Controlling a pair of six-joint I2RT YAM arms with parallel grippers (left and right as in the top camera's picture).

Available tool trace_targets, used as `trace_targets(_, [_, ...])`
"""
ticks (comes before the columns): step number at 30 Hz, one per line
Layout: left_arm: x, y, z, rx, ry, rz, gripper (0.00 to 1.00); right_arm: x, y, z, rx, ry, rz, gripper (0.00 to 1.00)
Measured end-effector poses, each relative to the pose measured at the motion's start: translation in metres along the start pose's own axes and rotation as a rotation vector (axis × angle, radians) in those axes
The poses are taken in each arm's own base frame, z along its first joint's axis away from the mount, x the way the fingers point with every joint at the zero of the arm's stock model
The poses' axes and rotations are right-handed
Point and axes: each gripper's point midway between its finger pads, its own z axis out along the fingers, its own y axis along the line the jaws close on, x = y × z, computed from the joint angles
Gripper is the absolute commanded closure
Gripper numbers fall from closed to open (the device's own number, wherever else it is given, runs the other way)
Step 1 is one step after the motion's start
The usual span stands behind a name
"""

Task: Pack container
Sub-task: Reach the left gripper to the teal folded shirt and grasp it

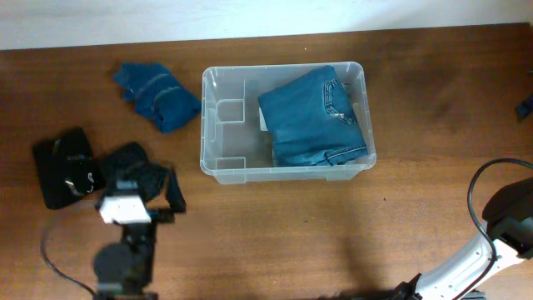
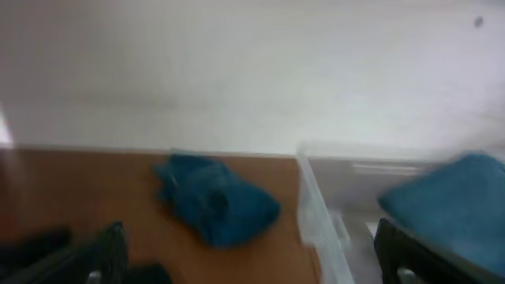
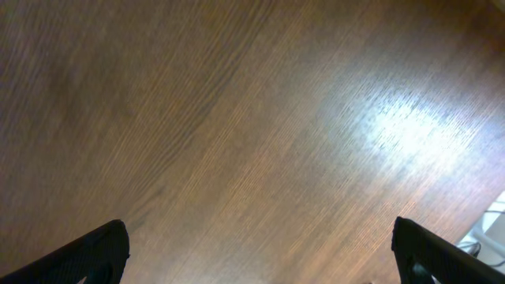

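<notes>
Left end effector [image 2: 251, 264] sits high over the near left part of the desk [image 1: 333, 233], and its jaws stand wide apart with nothing between them. Brown wood with fine lines covers the whole desk, and it shines in one spot under the right arm. A plain white wall [image 1: 250, 17] runs along the far edge. A black cloth [image 1: 65, 167] lies at the far left, just beside the left arm. A crumpled blue cloth [image 1: 156, 96] lies farther back, between that arm and the container [image 1: 218, 125]. The container is a clear box in the middle of the desk, toward the wall, well apart from the left end effector and off to its right. Folded blue jeans [image 1: 315, 117] fill the right side of it, and the left side is bare. The right end effector [image 3: 260, 268] is at the near right, well apart from the container. Its jaws are wide open too, holding nothing, with only wood below.
</notes>
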Motion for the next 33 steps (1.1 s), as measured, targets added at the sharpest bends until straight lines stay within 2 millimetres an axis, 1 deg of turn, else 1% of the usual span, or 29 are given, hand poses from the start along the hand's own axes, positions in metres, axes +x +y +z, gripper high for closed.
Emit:
trace_targets(2, [-0.036,0.001,0.022,0.007,0.009,0.024,0.01,0.0,0.0,0.0,-0.001,-0.001,0.001,0.01])
trace_targets(3, [-0.05,0.002,0.034,0.018,0.029,0.032,0.01,0.0,0.0,0.0,-0.001,-0.001,0.001,0.01])
trace_targets(4, [-0.059,0.002,0.047,0.031,0.059,0.036,0.01,0.0,0.0,0.0,0.0,-0.002,0.002,0.01])
trace_targets(5, [-0.075,0.002,0.068,0.055,0.099,0.038,0.01,0.0,0.0,0.0,-0.001,-0.001,0.001,0.02])
trace_targets(6, [-0.079,0.003,0.087,0.081,0.172,0.028,0.01,0.0,0.0,0.0,-0.001,-0.001,0.001,0.01])
trace_targets(7, [-0.088,0.004,0.106,0.112,0.206,0.02,0.01,0.0,0.0,0.0,0.0,0.0,0.0,0.01])
trace_targets(9, [-0.087,0.005,0.14,0.17,0.311,-0.011,0.0,0.0,0.0,0.0,0.0,0.0,0.001,0.01])
trace_targets(11, [-0.081,0.005,0.174,0.229,0.394,-0.046,0.0,0.0,0.0,0.0,0.0,-0.001,0.001,0.01])
trace_targets(13, [-0.072,0.003,0.201,0.282,0.459,-0.08,0.01,0.0,0.0,0.0,0.0,-0.001,0.001,0.01])
trace_targets(14, [-0.066,0.002,0.209,0.3,0.482,-0.093,0.0,0.0,0.0,0.0,0.0,-0.001,0.001,0.01])
trace_targets(17, [-0.038,-0.003,0.226,0.349,0.566,-0.137,0.01,0.0,0.0,0.0,0.0,-0.001,0.001,0.01])
trace_targets(18, [-0.032,-0.003,0.229,0.359,0.579,-0.146,0.01,0.0,0.0,0.0,0.0,-0.001,0.001,0.02])
trace_targets(19, [-0.021,-0.004,0.232,0.366,0.604,-0.158,0.01,0.0,0.0,0.0,0.0,-0.001,0.002,0.01])
trace_targets(24, [0.026,0.0,0.235,0.351,0.73,-0.203,0.01,0.0,0.0,0.0,0.0,-0.001,0.001,0.02])
trace_targets(30, [0.083,0.024,0.234,0.173,0.896,-0.242,0.01,0.0,0.0,0.0,0.0,-0.001,0.001,0.01])
trace_targets(33, [0.113,0.028,0.235,0.102,0.967,-0.275,0.0,0.0,0.0,0.0,0.0,-0.001,0.001,0.01])
